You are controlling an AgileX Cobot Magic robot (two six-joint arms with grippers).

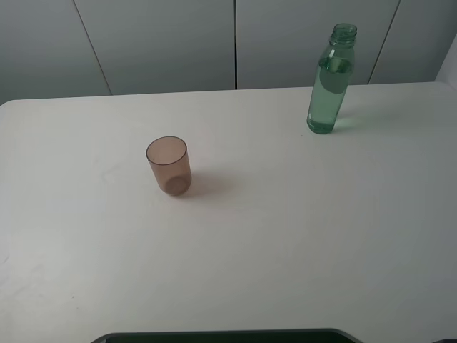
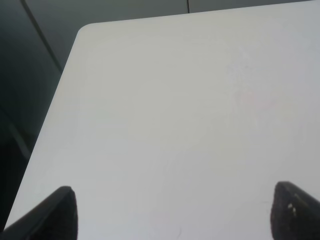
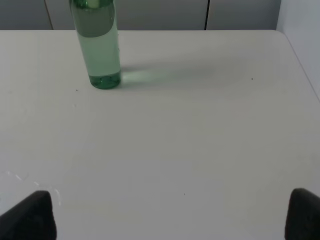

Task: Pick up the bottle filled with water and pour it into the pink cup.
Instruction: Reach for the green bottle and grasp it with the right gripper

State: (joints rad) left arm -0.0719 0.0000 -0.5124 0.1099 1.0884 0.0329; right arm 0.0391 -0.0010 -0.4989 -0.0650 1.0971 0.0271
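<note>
White table (image 1: 285,236), grey panelled wall (image 1: 157,43) behind it. The bottle (image 1: 330,82) stands upright near the far edge on the right side of the exterior view. It is green-tinted and see-through, has no cap on its threaded neck, and holds water up to about the shoulder. The pink cup (image 1: 169,166) stands upright on the left-centre of the table with its mouth open upward, well apart from the bottle; no liquid can be made out inside it. Nothing touches either item. The right wrist view shows the bottle's lower body (image 3: 98,45) on the tabletop, with a greenish patch of light cast on the table beside its base. The right gripper (image 3: 167,215) has its two dark fingertips spread wide with only bare table between them, well short of the bottle. The left gripper (image 2: 175,215) is likewise spread wide with nothing between the tips, over bare table near a rounded table corner (image 2: 87,30). A dark rounded edge (image 1: 221,336) shows at the near bottom of the exterior view; what it is cannot be told.
</note>
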